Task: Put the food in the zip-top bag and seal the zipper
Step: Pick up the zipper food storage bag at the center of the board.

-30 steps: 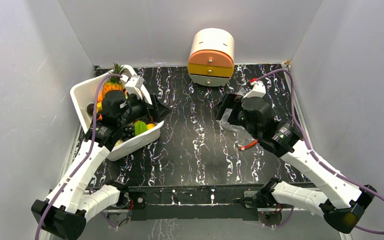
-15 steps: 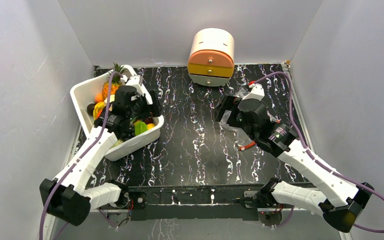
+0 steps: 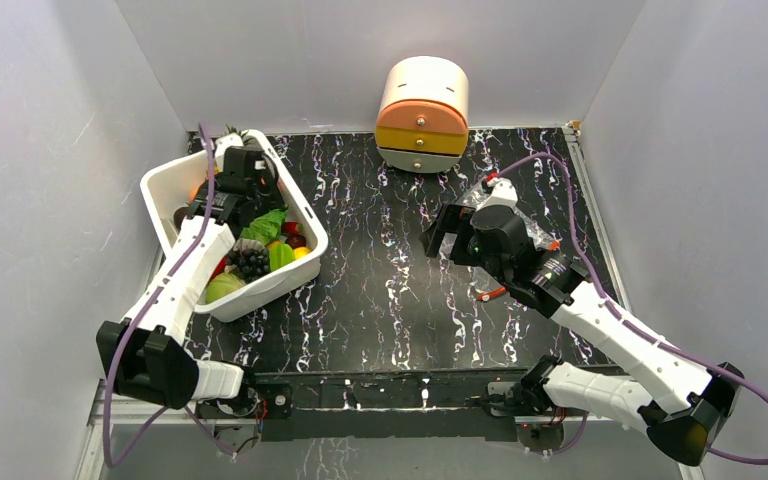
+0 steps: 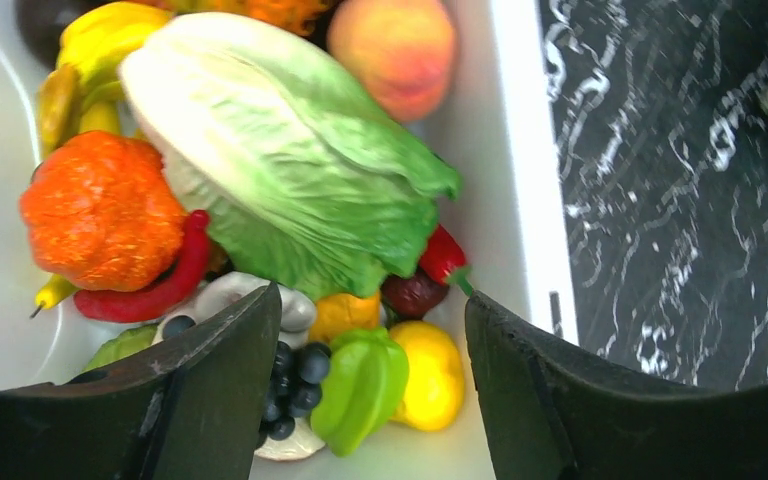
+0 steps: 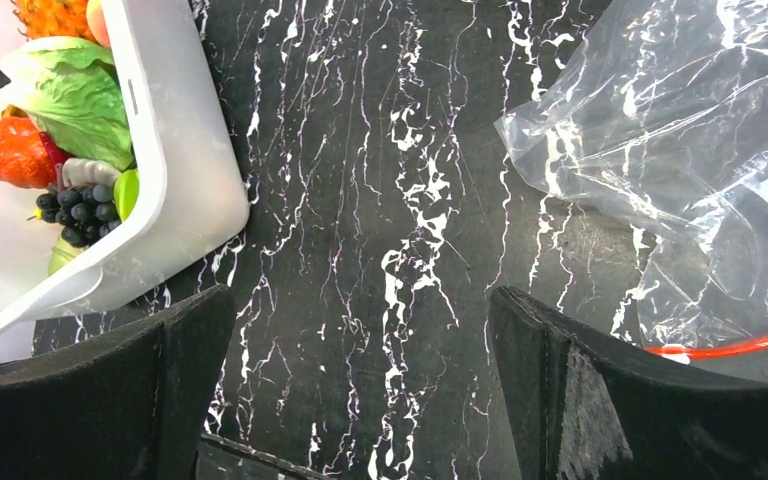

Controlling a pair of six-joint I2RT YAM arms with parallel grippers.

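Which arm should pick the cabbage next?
Left. The left gripper hangs open over the white tub, cabbage just ahead of its fingers. The right gripper is open beside the zip-top bag, far from the tub.

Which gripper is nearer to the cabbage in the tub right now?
Left. The left gripper hangs open directly over the cabbage inside the white tub. The right gripper is far across the table, open, beside the zip-top bag.
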